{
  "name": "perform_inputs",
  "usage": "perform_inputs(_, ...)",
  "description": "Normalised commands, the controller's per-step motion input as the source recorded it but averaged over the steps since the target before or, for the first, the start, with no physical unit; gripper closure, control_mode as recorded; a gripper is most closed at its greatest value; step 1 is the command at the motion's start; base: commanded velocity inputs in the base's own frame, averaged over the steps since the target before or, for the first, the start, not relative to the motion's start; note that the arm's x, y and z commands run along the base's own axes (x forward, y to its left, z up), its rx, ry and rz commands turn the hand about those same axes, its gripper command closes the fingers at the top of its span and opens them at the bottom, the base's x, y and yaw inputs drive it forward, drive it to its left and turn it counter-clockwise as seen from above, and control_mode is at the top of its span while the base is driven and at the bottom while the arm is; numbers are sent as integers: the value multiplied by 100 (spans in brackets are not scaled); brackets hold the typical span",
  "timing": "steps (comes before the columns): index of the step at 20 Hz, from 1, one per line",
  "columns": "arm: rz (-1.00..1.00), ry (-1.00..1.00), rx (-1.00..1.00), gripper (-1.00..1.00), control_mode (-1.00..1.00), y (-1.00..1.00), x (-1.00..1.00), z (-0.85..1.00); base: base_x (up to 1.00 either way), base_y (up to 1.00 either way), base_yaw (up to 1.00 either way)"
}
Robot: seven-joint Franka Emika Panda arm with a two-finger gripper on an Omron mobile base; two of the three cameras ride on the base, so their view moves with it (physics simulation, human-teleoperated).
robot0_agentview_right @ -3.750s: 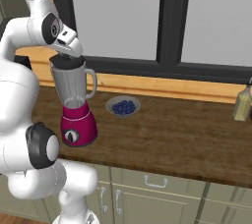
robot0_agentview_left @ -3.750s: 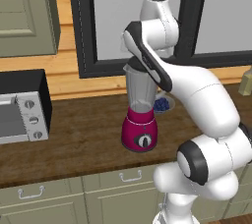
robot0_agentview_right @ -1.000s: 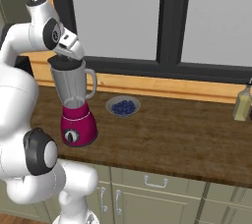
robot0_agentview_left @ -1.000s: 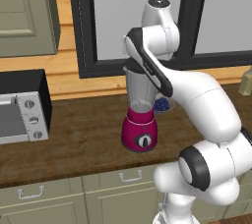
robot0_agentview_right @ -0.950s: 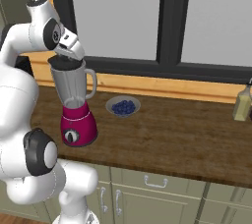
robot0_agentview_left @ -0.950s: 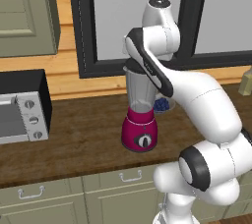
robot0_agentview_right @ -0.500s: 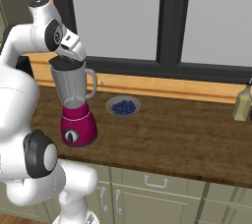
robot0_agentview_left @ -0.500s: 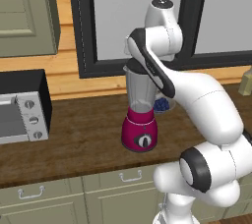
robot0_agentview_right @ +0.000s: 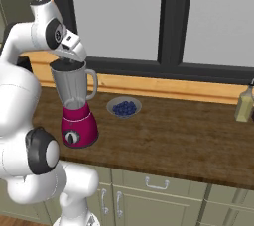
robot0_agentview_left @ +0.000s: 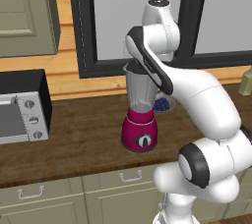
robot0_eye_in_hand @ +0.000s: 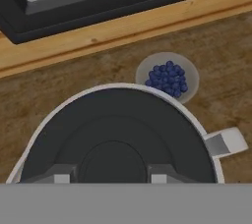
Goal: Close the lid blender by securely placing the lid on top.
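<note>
The gripper point(robot0_eye_in_hand: 106, 178), fingers open just above the dark lid point(robot0_eye_in_hand: 118, 134), sits directly over the blender point(robot0_agentview_right: 74, 106) jar's mouth. The lid lies flat, centred inside the rim, so the next move is likely straight down.

A blender with a magenta rounded base and tall clear grey jar point(robot0_agentview_right: 74, 106) is standing upright on the wooden counter. A round dark grey lid point(robot0_eye_in_hand: 115, 142) is sitting across the jar's mouth.
</note>
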Motion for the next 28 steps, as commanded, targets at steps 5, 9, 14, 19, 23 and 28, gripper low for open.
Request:
perform_inputs(5,3,8,-3,100,-100,0,0,-40,0,0,0)
perform_inputs(9,5,0,-7,100,-100,0,0,-94,0,0,0)
perform_inputs(14,5,-8,-2,-100,-100,0,-6,-97,0,0,0)
perform_inputs(19,4,-3,0,-100,-100,0,-15,-55,0,0,0)
perform_inputs(23,4,7,0,-100,-100,0,-37,-6,0,0,0)
perform_inputs(28,7,15,-2,-100,-100,0,-62,0,0,0,0)
